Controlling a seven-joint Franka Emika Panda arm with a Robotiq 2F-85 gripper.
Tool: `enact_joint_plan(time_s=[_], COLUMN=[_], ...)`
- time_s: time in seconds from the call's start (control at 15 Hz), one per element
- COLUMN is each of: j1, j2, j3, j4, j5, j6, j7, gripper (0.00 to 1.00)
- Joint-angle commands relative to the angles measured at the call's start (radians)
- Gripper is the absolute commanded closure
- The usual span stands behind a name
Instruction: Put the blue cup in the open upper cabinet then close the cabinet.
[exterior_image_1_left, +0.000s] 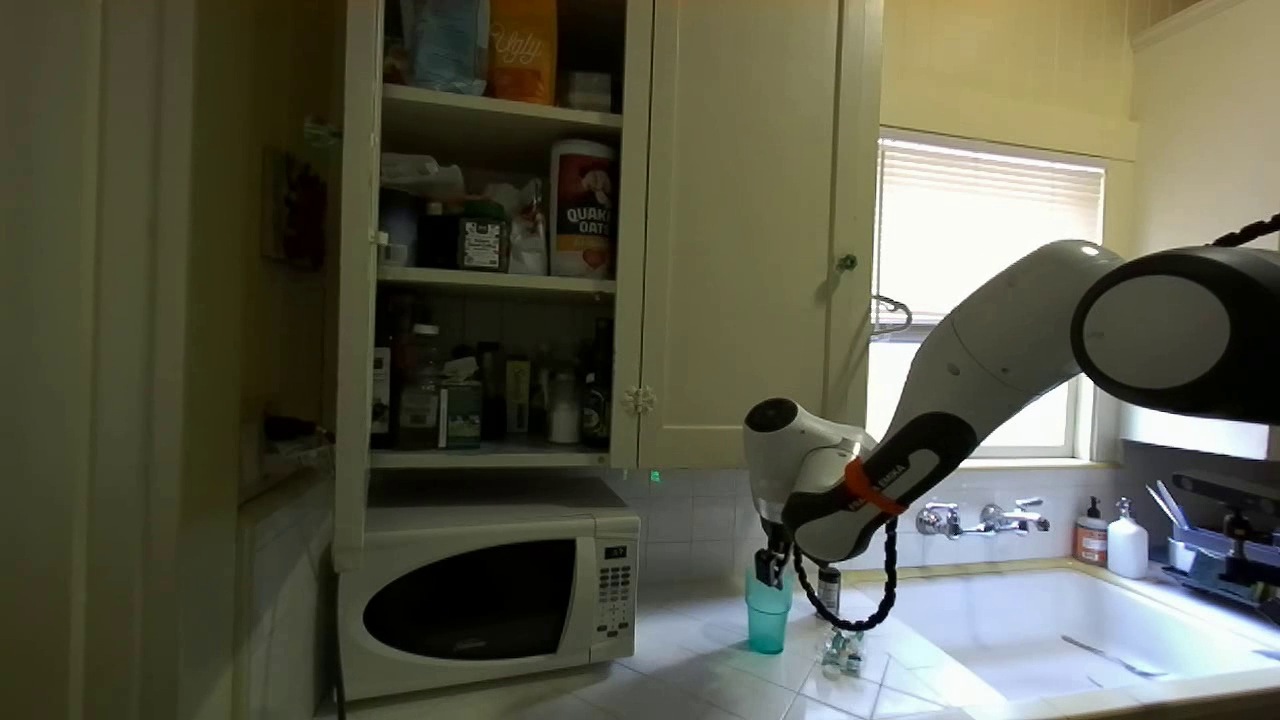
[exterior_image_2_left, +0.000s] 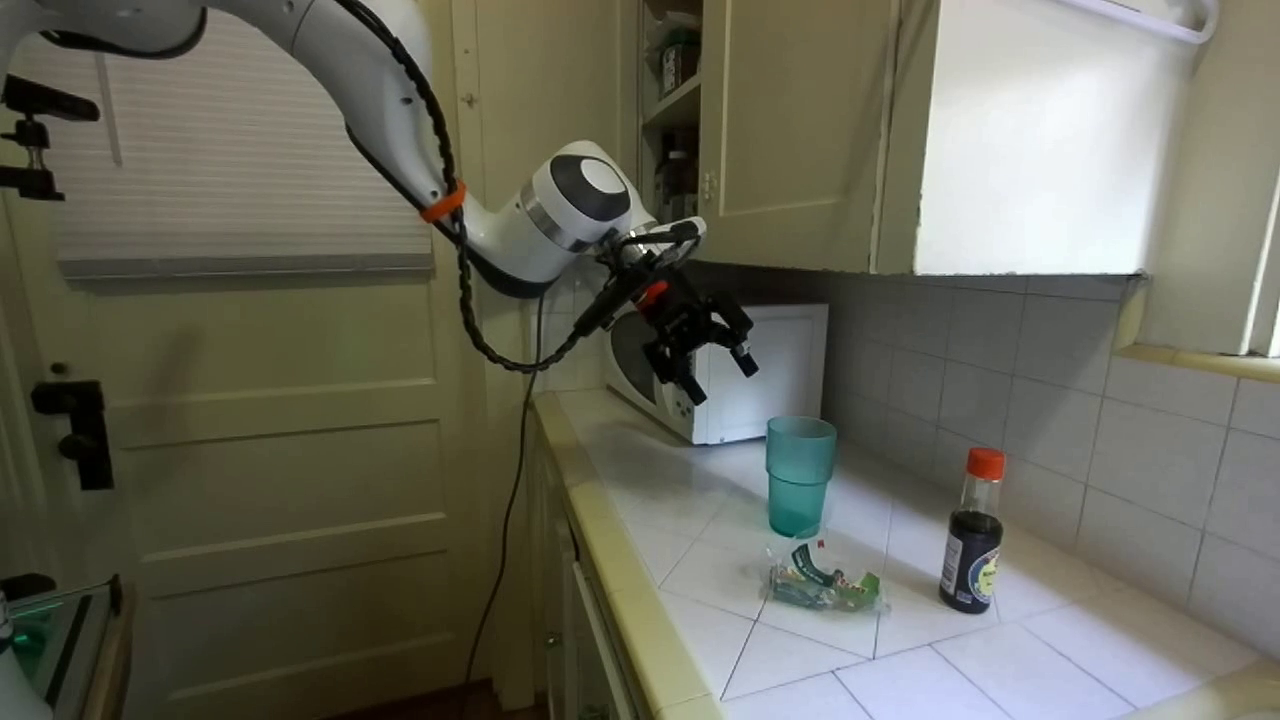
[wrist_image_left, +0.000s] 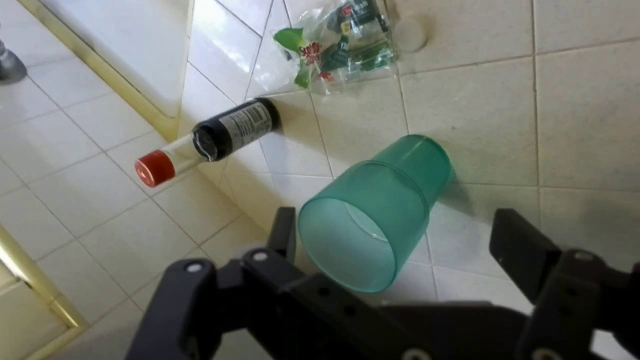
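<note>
Closest in an exterior view, a slim dark bottle capped in red stands upright on the white-tiled bench, and near it lies a clear, crinkled packet with green print. Just past the packet, apart from it, the blue cup stands upright on the bench, its mouth facing up. Higher and to the left of the cup in that view hangs the pincer, its fingers spread wide and holding nothing; the wrist view frames the cup's rim between them, yet a gap separates pincer and cup. The white arm above slopes down from the upper left, an orange band wrapped around it. Farther back, the white microwave sits on the bench. In an exterior view the upper cabinet above it stands open, its shelves crowded with bottles, jars and boxes, an oats canister on the middle one; the neighbouring cabinet door, with a small knob, is closed. At the far end, a panelled door carries a pale blind.
</note>
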Motion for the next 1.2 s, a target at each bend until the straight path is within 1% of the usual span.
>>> enact_joint_plan(time_s=[0.0, 0.13, 0.27, 0.33, 0.4, 0.47, 0.53, 0.6, 0.73, 0.8, 0.93, 1.07, 1.13], j1=[-0.012, -0.014, -0.013, -0.021, -0.036, -0.044, -0.033, -0.032, -0.04, -0.048, -0.066, -0.108, -0.108], j2=[0.036, 0.049, 0.053, 0.054, 0.063, 0.073, 0.069, 0.05, 0.055, 0.07, 0.084, 0.095, 0.104], j3=[0.033, 0.044, 0.036, 0.038, 0.043, 0.046, 0.038, 0.046, 0.043, 0.049, 0.064, 0.1, 0.096], j4=[0.018, 0.026, 0.026, 0.021, 0.024, 0.039, 0.047, 0.021, 0.03, 0.045, 0.049, 0.036, 0.039], j5=[-0.032, -0.046, -0.074, -0.081, -0.078, -0.055, -0.051, -0.055, -0.054, -0.028, 0.022, 0.173, 0.225], j6=[0.033, 0.031, 0.03, 0.039, 0.055, 0.036, -0.022, 0.007, 0.0, -0.003, 0.028, 0.083, 0.07], j7=[-0.147, -0.233, -0.237, -0.264, -0.31, -0.324, -0.29, -0.283, -0.284, -0.294, -0.316, -0.351, -0.332], gripper=[0.0, 0.0, 0.0, 0.0, 0.0, 0.0, 0.0, 0.0, 0.0, 0.0, 0.0, 0.0, 0.0])
